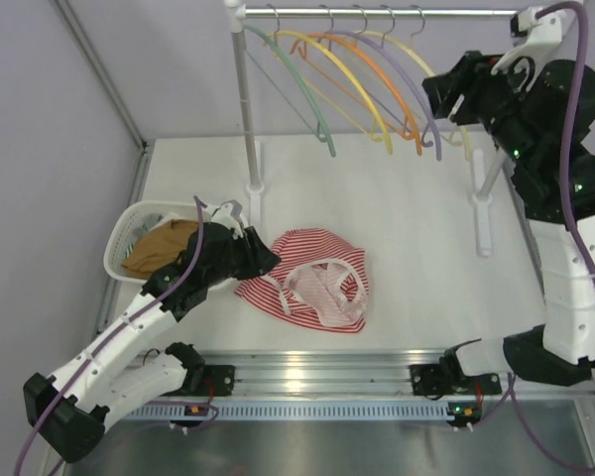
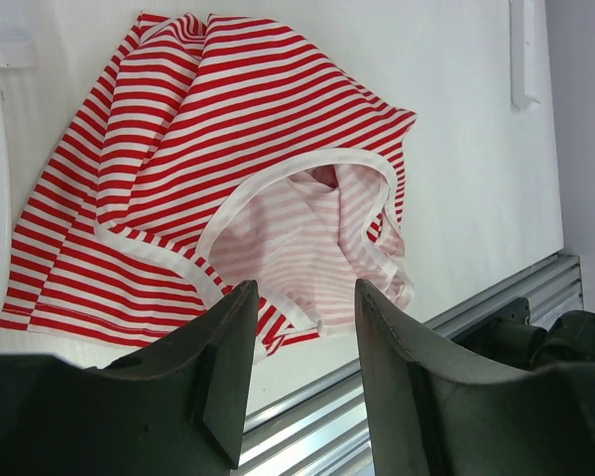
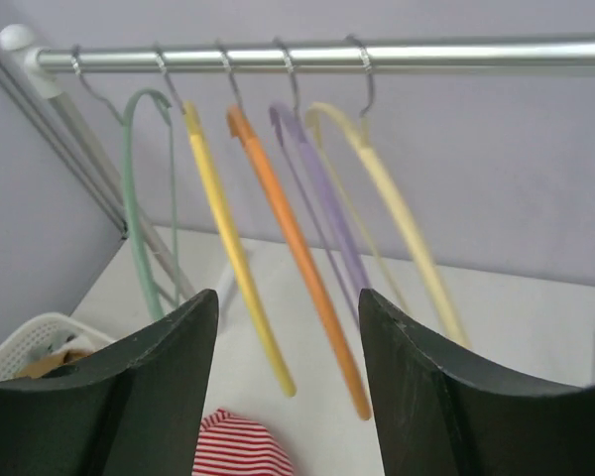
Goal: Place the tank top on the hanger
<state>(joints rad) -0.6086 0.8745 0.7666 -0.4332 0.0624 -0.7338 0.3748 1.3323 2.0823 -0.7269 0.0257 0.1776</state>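
Left jaws parted, right jaws parted | tank top (image 1: 312, 278) crumpled on white table (image 1: 407, 228) | lilac wall (image 1: 169, 59) behind rail (image 1: 456, 13)

Metal rail (image 3: 456, 55) carries, by their hooks, a green hanger (image 3: 127, 178), golden-yellow hanger (image 3: 224, 233), orange hanger (image 3: 289, 238) and purple hanger (image 3: 322, 198). White basket (image 1: 129, 226), at the left edge of the tabletop (image 1: 397, 218), contains a tan-brown garment (image 1: 159, 248).

Robot lab bench (image 1: 407, 248) (bolted aluminium rail (image 1: 317, 375))
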